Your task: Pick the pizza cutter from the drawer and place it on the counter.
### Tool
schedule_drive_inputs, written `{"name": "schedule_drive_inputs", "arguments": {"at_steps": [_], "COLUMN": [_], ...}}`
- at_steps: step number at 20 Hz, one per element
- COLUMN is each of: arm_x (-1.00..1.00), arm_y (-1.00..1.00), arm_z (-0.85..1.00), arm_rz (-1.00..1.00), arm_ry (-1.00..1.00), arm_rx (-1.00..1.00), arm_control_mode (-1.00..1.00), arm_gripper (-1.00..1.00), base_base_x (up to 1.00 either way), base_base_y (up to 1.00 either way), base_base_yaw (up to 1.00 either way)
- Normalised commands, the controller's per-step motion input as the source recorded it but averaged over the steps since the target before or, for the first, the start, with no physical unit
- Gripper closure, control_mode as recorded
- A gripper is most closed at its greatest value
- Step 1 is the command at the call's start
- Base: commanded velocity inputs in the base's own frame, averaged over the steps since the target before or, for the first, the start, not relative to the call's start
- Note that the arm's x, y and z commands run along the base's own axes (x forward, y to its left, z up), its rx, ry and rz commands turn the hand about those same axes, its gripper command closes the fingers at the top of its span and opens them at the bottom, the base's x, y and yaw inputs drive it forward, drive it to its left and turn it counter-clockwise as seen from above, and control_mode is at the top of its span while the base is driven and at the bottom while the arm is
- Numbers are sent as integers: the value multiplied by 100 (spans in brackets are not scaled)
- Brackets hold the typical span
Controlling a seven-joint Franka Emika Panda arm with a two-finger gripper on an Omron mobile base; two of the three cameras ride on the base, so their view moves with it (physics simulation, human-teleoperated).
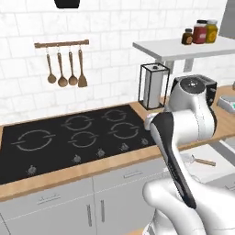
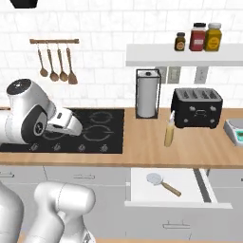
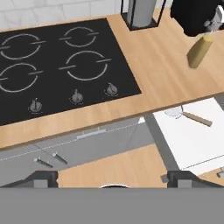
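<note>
A: While the left base view is up, what stands done? The drawer [image 1: 209,170] is pulled out at the lower right, half hidden behind the arm, and the pizza cutter [image 1: 200,160] lies inside it, wooden handle pointing right. Not lifted, not touched.

B: Agreed. So opening is done; pick and place both remain. The counter [image 1: 114,161] edge runs just above the drawer, and the cooktop [image 1: 73,137] takes most of the slab on this side.

A: Right base view. Drawer [image 2: 166,189] open below the counter [image 2: 156,147], cutter [image 2: 162,183] flat on the white floor, wheel to the left, well apart from every drawer wall. The arm is folded over the cooktop [image 2: 90,130], far left of the drawer.

B: Room for setting down? There's a bare strip of wood between the cooktop and the yellow bottle [image 2: 169,133]. Paper towel holder [image 2: 147,93] and toaster [image 2: 196,107] sit further back (the front strip looks freest, I'd judge). The counter lip overhangs the back of the drawer, so a straight-up lift should stay forward of it.

A: Hand view. Two dark fingertips [image 3: 43,179] stand wide apart at the bottom, gripper [image 3: 113,180] fully spread with nothing between them. Cutter [image 3: 186,115] lies to the right in the drawer [image 3: 192,140], close under the counter [image 3: 153,78] edge.

B: So the hand hangs high and off to one side; a long approach is left.
</note>
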Motion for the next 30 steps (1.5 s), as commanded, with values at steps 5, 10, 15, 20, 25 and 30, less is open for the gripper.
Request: {"name": "schedule_drive_inputs", "arguments": {"at_steps": [5, 10, 15, 20, 25, 30], "arm_x": [0, 0, 40, 100, 69, 74], "arm_y": [0, 0, -23, -99, -61, -40], "arm_z": [0, 0, -56, -96, -73, -67], "arm_rz": [0, 0, -40, -15, -14, -14], "arm_ry": [0, 0, 16, 31, 42, 63], "arm_rx": [0, 0, 15, 33, 19, 9], "arm_control_mode": [100, 100, -100, -100, -100, -100], "arm_gripper": [-100, -100, -100, -100, -100, -100], "base_base_x": [0, -6, 0, 0, 0, 0], "base_base_y": [15, 20, 0, 0, 0, 0], "base_base_yaw": [-90, -89, 0, 0, 0, 0]}}
